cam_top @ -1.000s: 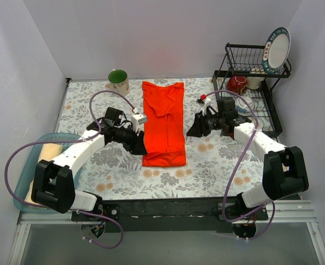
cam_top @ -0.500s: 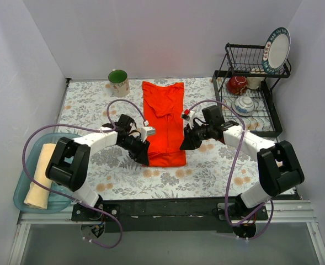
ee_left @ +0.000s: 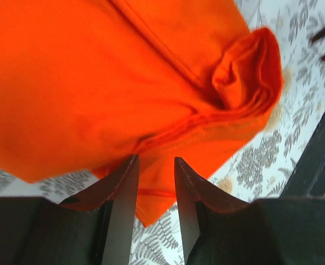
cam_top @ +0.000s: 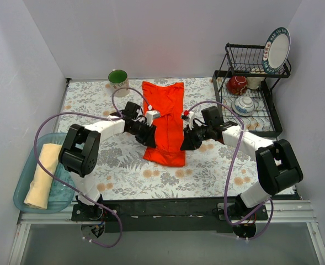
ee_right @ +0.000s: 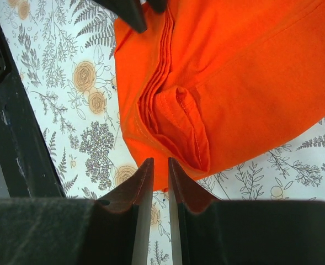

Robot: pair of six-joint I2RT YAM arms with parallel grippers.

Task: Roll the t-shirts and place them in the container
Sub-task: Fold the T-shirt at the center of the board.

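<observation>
A cream t-shirt (cam_top: 41, 175) lies as a long roll in a blue tub (cam_top: 60, 193) at the lower left of the frame, beside the floral worktop (cam_top: 96, 165). At centre, the left tool (cam_top: 149, 140), part open, and right tool (cam_top: 183, 144), closed to a narrow slit, are at the near corners of the orange t-shirt (cam_top: 165, 110). Its near hem is bunched and raised while the rest lies flat toward the back wall. Beyond, a green mug (cam_top: 118, 81) stands to the shirt's upper left and a dish rack (cam_top: 264, 118) fills the upper right.

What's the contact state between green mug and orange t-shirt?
Apart. Top view shows floral cloth between green mug and orange t-shirt.
</observation>
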